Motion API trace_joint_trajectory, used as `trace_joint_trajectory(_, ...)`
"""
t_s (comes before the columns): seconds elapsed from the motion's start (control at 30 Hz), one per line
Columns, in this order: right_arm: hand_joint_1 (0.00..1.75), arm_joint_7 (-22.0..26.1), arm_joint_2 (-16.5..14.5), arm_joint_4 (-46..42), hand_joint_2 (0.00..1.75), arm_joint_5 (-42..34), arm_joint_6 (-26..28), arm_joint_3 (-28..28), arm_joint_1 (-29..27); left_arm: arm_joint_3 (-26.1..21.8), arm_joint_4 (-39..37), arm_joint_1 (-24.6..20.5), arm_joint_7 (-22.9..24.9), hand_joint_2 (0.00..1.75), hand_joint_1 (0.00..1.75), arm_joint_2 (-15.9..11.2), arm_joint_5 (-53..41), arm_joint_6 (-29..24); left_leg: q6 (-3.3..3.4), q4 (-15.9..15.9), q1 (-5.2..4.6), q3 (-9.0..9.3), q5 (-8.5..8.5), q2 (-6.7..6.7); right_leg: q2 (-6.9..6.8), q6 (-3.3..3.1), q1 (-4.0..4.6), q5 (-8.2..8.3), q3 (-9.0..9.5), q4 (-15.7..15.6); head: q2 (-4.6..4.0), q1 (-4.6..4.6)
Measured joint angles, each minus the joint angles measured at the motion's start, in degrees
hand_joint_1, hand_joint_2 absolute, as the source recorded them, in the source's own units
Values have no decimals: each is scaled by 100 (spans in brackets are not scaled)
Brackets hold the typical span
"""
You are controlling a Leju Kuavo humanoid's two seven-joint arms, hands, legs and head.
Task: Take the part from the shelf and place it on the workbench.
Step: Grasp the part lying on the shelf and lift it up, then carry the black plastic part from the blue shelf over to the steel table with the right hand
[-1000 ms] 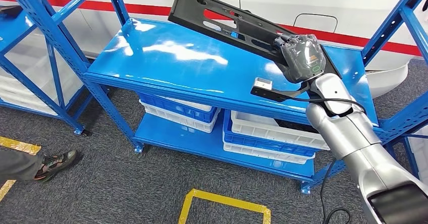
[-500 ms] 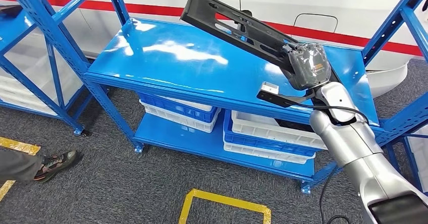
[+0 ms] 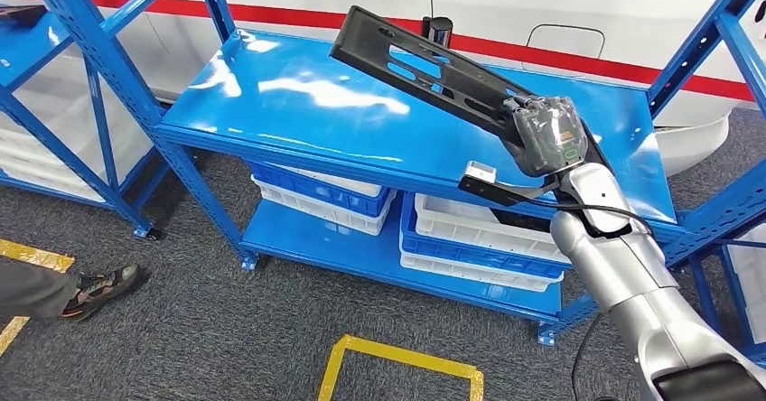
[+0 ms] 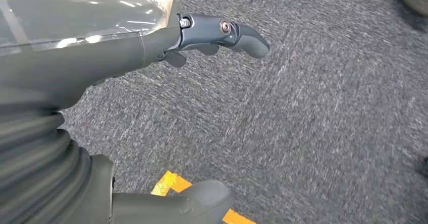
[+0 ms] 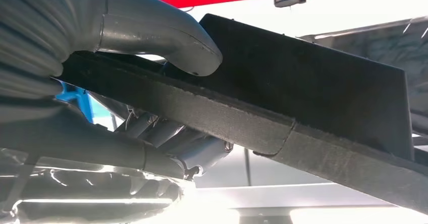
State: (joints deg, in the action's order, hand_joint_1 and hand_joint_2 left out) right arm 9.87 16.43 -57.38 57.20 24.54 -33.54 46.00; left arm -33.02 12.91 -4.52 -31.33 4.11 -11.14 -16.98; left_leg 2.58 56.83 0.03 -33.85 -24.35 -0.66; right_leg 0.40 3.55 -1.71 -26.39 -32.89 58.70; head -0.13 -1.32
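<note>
While the right hand [image 3: 546, 136] grips one end of the long black part [image 3: 425, 67], thumb on one face and fingers curled under the other in the right wrist view, part [image 5: 303, 113] is tilted, far end raised above the top blue shelf [image 3: 298, 112], near end low by the shelf's front edge. Left hand [image 4: 151, 47] hangs over grey carpet [image 4: 328, 108], holds nothing, fingers loosely apart. Blue and white bins [image 3: 316, 198] sit on the lower shelf, blue upright post [image 3: 700, 44] close on the right of the arm, white vehicle body with red stripe [image 3: 560, 53] behind, person's shoe [image 3: 99, 288] on the floor at left, yellow floor tape [image 3: 397, 360] in front
</note>
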Motion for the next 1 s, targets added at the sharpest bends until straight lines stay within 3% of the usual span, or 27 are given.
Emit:
trace_joint_trajectory(0.07, 162, -3, -5, 1, 175, 24, 16, 57, -51, 19, -3, -19, -2, 175, 0, 2, -19, -4, -71, 74, -13, -70, 12, -36, 33, -65, 31, 5, 11, -33, 0, -10)
trace_joint_trajectory(0.13, 162, 3, -15, 1, 175, 56, 9, 98, -102, 28, -8, -21, -6, 175, 0, 2, -22, -10, -131, 162, 12, -132, -37, -47, 20, -142, -11, 26, -37, -35, 0, -19)
trace_joint_trajectory(0.2, 162, 25, -26, 1, 175, 88, -6, 134, -122, 30, -13, -23, -15, 175, 0, 0, -23, -19, -194, 546, 47, -284, -369, -13, 6, -236, -28, 83, -85, -41, 0, -38)
trace_joint_trajectory(0.27, 162, 44, -37, 1, 175, 104, -19, 172, -124, 30, -15, -27, -26, 175, 0, 0, -23, -24, -242, 1265, 62, -536, -832, 22, -4, -316, 4, 139, -156, -39, 0, -53)
trace_joint_trajectory(0.3, 162, 48, -44, 2, 175, 107, -25, 184, -127, 30, -16, -28, -30, 175, 0, 1, -23, -24, -253, 1551, 67, -616, -964, 30, -8, -340, 21, 167, -195, -38, 0, -53)
trace_joint_trajectory(0.33, 162, 51, -49, 2, 175, 109, -28, 191, -131, 30, -18, -28, -34, 175, 0, 1, -23, -25, -252, 1669, 69, -611, -992, 33, -11, -354, 38, 198, -234, -37, 0, -53)
trace_joint_trajectory(0.4, 162, 60, -60, 3, 175, 114, -31, 204, -134, 30, -20, -33, -48, 175, 0, 2, -23, -28, -208, 1275, 67, -273, -782, 37, -12, -354, 65, 265, -301, -36, 0, -53)
trace_joint_trajectory(0.47, 162, 67, -76, 2, 175, 118, -25, 233, -124, 30, -21, -50, -66, 175, 0, 0, -23, -35, -136, 513, 47, 231, -586, 41, -13, -317, 85, 327, -346, -37, 0, -50)
trace_joint_trajectory(0.53, 162, 67, -92, 2, 175, 118, -19, 262, -105, 31, -21, -64, -79, 175, 0, -1, -23, -40, -86, 140, -3, 435, -529, 40, -26, -246, 83, 395, -372, -48, 0, -49)
trace_joint_trajectory(0.63, 162, 69, -104, 5, 175, 124, -17, 280, -105, 31, -25, -67, -83, 175, 0, -4, -22, -42, 17, 35, -34, 370, -353, 52, -43, -145, 70, 434, -441, -48, 0, -51)
trace_joint_trajectory(0.67, 162, 73, -104, 8, 175, 126, -17, 284, -110, 31, -26, -70, -83, 175, 0, -4, -21, -42, 66, -9, -26, 329, -268, 62, -44, -155, 75, 317, -505, 54, 0, -42)
trace_joint_trajectory(0.77, 162, 82, -100, 17, 175, 126, -17, 304, -116, 30, -27, -74, -83, 175, 0, 2, -21, -42, 138, -52, -23, 159, -90, 74, -43, -255, 79, -292, -762, 785, 0, -16)
trace_joint_trajectory(0.8, 162, 82, -99, 20, 175, 126, -17, 309, -117, 30, -27, -73, -83, 175, 0, 2, -21, -42, 140, -51, -25, 129, -68, 74, -43, -269, 78, -394, -805, 950, 0, -14)
trace_joint_trajectory(0.9, 162, 82, -99, 23, 175, 126, -17, 313, -121, 30, -28, -71, -83, 175, 0, 2, -20, -41, 141, -48, -28, 84, -37, 74, -43, -263, 78, -482, -853, 1167, 0, -15)
trace_joint_trajectory(0.93, 162, 82, -99, 26, 175, 130, -17, 316, -136, 30, -29, -70, -83, 175, 0, 7, -25, -33, 129, -40, -29, -12, 31, 75, -44, -198, 77, -426, -731, 1186, 0, -14)
trace_joint_trajectory(1.0, 162, 68, -100, 23, 175, 143, -16, 337, -166, 30, -30, -70, -81, 175, 0, 16, -49, -7, 63, 23, -49, -276, 216, 76, -40, -97, 87, -364, -125, 658, 0, -10)
